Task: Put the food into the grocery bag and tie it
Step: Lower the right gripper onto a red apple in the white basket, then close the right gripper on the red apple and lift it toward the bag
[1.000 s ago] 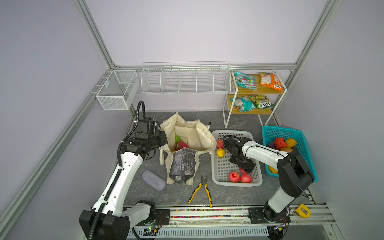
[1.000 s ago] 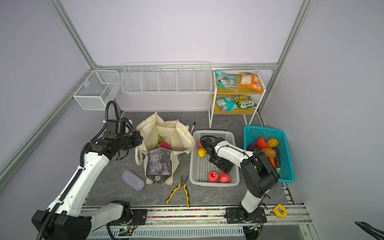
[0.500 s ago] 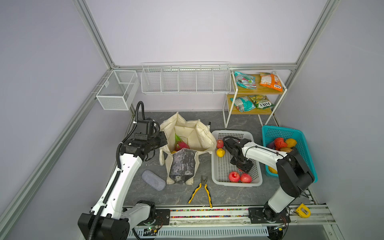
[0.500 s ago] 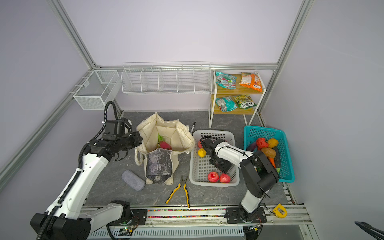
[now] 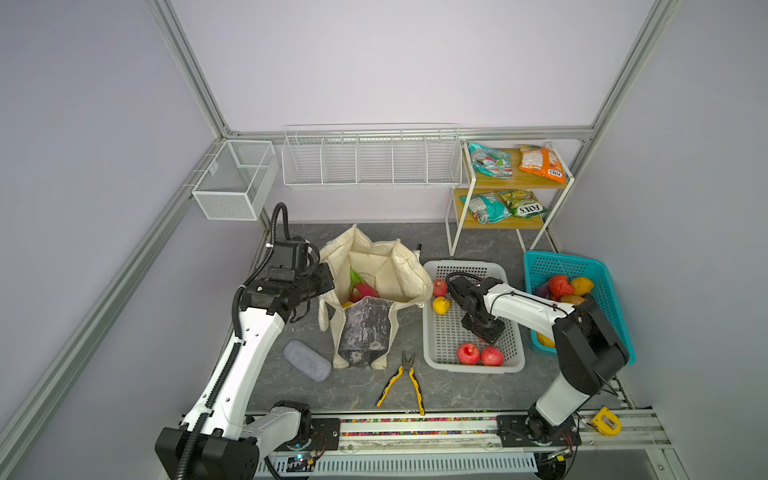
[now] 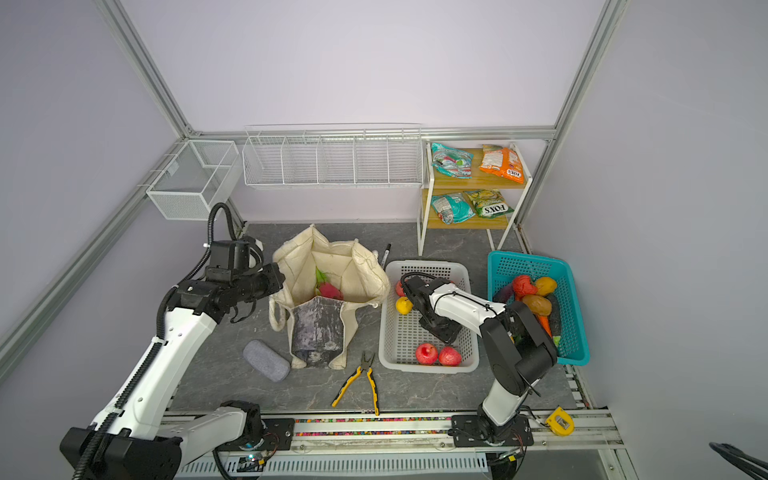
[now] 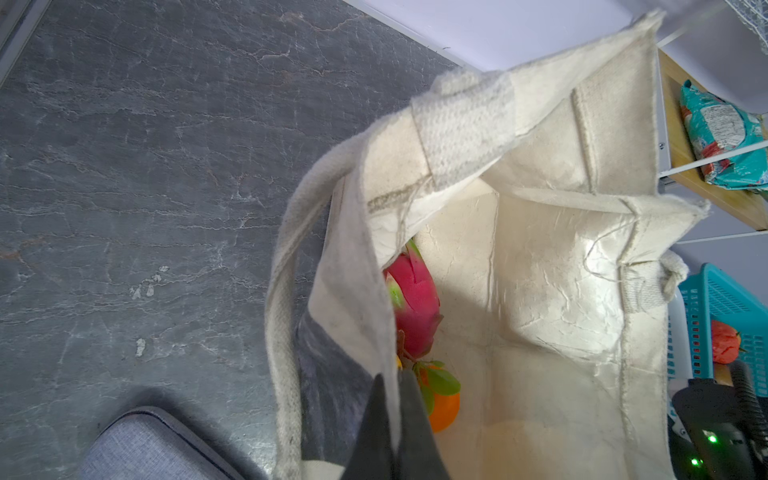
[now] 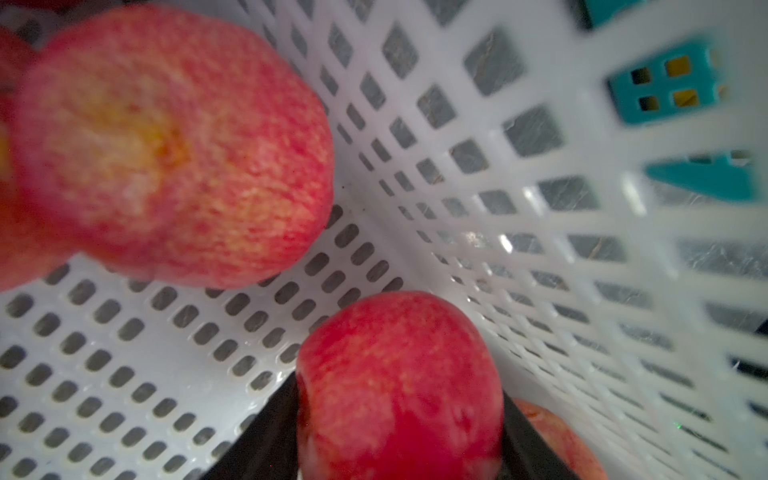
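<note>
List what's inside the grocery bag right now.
Inside the grocery bag: a pink dragon fruit and, beside it, an orange with green leaves. The bag wall pinched by the left gripper hides anything lying behind it.

Tabletop [image 5: 457,386] bears grocery bag [image 5: 399,270], white basket [image 5: 473,368], pliers [image 5: 408,365], case [image 5: 306,360].

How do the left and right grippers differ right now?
The left gripper is shut tight on the thin fabric rim of the grocery bag. The right gripper stands wider, its jaws against both sides of a red apple.
The left gripper is at the bag's mouth, the right gripper down in the white basket.
Both have something between their jaws.
</note>
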Controlling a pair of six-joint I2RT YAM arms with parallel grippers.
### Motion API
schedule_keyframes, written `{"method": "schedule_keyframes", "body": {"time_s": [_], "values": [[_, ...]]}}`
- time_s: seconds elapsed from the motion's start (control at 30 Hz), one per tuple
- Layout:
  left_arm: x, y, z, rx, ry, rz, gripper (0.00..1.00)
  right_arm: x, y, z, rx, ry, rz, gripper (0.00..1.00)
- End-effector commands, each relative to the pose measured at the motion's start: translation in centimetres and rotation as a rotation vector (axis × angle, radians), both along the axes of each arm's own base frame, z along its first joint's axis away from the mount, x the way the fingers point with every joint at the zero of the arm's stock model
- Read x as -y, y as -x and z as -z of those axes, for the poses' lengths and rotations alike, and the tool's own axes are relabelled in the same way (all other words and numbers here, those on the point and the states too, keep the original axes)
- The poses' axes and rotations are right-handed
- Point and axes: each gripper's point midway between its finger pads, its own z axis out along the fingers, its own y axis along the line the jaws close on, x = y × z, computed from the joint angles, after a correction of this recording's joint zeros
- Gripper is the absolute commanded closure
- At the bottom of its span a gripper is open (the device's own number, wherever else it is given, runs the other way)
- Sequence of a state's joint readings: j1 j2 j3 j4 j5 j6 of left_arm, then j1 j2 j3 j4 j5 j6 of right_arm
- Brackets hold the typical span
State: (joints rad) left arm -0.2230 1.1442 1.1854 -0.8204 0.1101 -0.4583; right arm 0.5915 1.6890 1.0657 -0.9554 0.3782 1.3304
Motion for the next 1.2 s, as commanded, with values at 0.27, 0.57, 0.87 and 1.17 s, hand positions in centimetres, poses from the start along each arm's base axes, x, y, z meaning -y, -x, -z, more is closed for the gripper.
{"method": "schedule_keyframes", "body": {"time_s": [0.27, 0.57, 0.87, 1.17], "values": [[-0.2, 0.3, 0.1, 0.003, -0.002, -0.004, 1.0, -0.9, -2.0, -5.3, 0.11, 0.016, -0.115, 0.57], [0.0, 0.2, 0.2, 0.006, 0.009, -0.008, 1.0, -5.0, -4.1, -12.0, 0.285, -0.029, -0.309, 0.57], [0.0, 0.1, 0.1, 0.01, 0.013, -0.008, 1.0, -12.5, -7.4, -21.2, 0.571, -0.21, -0.66, 0.55], [0.2, -0.3, -0.1, 0.019, 0.019, -0.006, 1.0, -24.5, -5.3, -26.8, 0.681, -0.618, -1.214, 0.5]]}}
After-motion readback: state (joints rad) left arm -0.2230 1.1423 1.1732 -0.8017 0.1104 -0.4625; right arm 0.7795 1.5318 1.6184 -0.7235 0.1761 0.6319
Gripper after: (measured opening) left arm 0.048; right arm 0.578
